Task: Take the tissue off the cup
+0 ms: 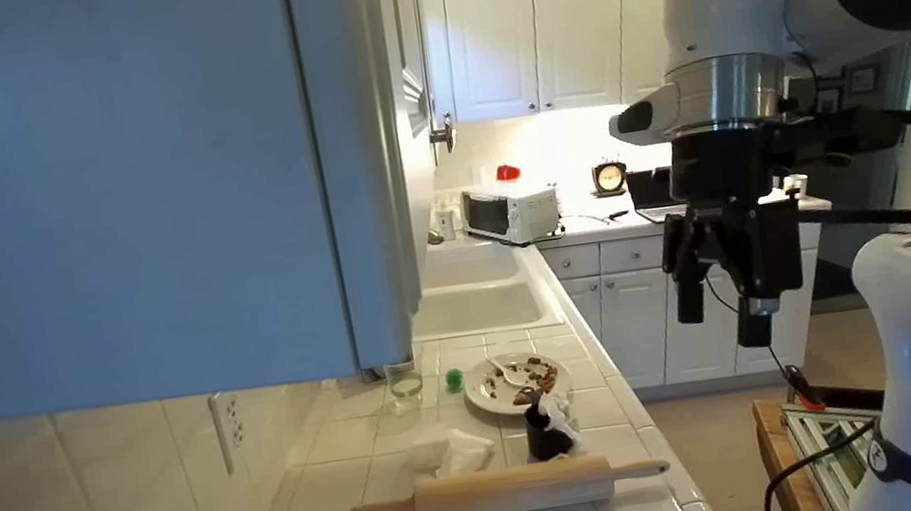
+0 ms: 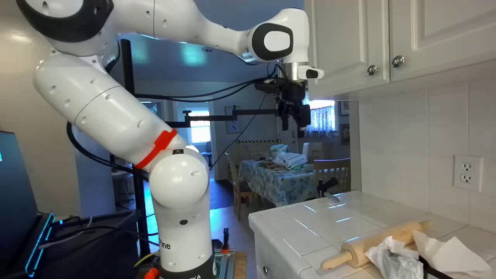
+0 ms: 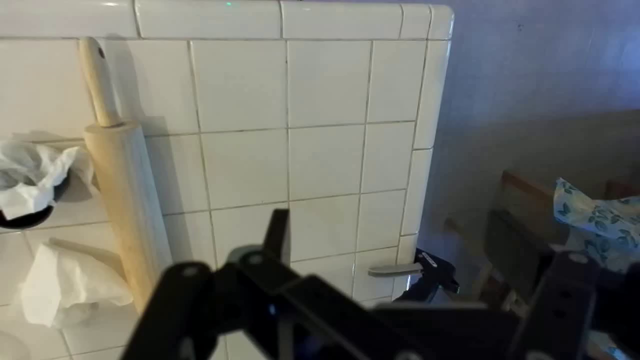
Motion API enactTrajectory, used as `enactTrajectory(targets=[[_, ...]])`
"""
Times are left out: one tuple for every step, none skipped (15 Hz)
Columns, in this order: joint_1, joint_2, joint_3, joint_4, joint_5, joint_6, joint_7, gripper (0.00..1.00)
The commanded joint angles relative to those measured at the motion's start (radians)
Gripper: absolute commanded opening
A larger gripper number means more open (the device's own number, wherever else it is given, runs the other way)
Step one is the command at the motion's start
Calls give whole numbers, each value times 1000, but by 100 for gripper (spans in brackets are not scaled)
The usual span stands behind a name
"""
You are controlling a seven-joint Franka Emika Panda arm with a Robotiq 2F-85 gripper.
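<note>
The small black cup (image 1: pixel 546 443) stands on the tiled counter with a crumpled white tissue (image 1: pixel 561 419) over its top. In an exterior view the tissue (image 2: pixel 395 257) hides most of the cup (image 2: pixel 430 269), which is cut by the lower edge. In the wrist view the tissue (image 3: pixel 30 175) and the cup's dark rim (image 3: pixel 25 220) show at the left edge. My gripper (image 1: pixel 724 323) is open and empty, high up and well apart from the cup. Its fingers also show apart in an exterior view (image 2: pixel 293 128) and in the wrist view (image 3: pixel 395 240).
A wooden rolling pin (image 1: pixel 511 493) lies right beside the cup. Another white tissue (image 1: pixel 463 450) lies near it. A plate (image 1: pixel 480 399) of mixed items, a green ball (image 1: pixel 454 379) and a glass (image 1: pixel 405 387) stand behind. A clamp (image 3: pixel 430 275) grips the counter edge. A wall cabinet (image 1: pixel 99 190) overhangs.
</note>
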Motion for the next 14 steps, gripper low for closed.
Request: enactTrajectory(targets=[[-20,0,14,4,10,-7,-10,100],[-19,0,14,4,10,-7,-10,100],[-20,0,14,4,10,-7,-10,100],[-20,0,14,4,10,-7,-10,100],[-20,0,14,4,10,-7,-10,100],[-20,0,14,4,10,-7,-10,100],[-20,0,14,4,10,-7,-10,100],[-39,-9,5,-16,5,2,2,100],[-58,-17,-3,-34,-6,13,4,100],[-87,-20,-6,-52,-27,19,17,100],[-113,-25,-16,-73,-37,25,23,100],[-139,-27,-27,-99,-44,34,25,100],[-165,-21,-36,-122,-48,52,29,100],[-195,-14,-43,-148,-45,79,47,100]])
